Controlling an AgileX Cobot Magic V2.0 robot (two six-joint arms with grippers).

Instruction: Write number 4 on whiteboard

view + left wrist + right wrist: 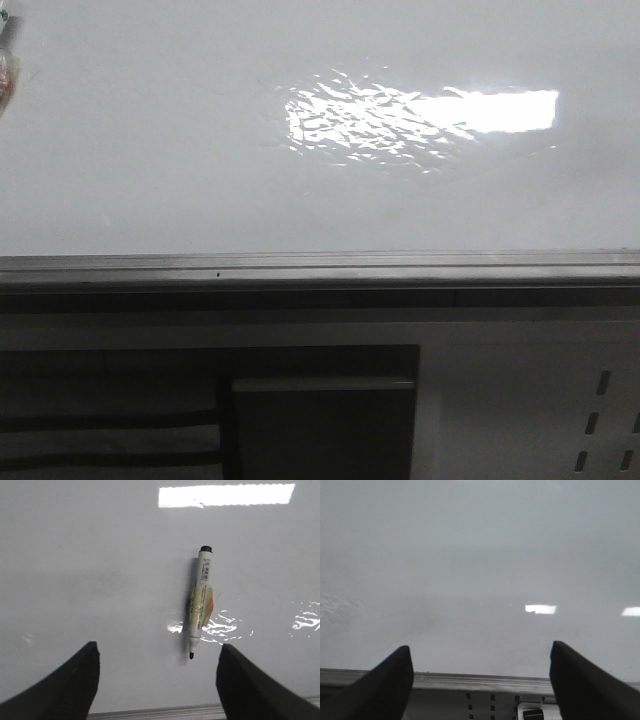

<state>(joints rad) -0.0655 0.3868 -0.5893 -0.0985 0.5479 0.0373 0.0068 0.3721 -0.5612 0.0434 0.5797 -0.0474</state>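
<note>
So the whiteboard (200, 150) is filling most of the front view, glossy white with a bright glare patch (430, 115) sitting up and right of centre, and its grey bottom rail (320, 267) is running straight across the whole width. No 4 is showing anywhere on it, the surface is looking bare in all three views.

The marker (200, 602) is lying on the board in the left wrist view, tip uncapped and pointing toward the rail side, with yellowish tape wrapped round its middle. The left gripper (157, 680) is hovering with its fingers spread wide, nothing between them, and the marker is sitting apart from both fingers, nearer the one showing at right in that picture.

The right gripper (480, 680) is gaping open too, holding nothing, hanging right over the rail edge with blank board beyond it. Loads of bare board around both.
</note>
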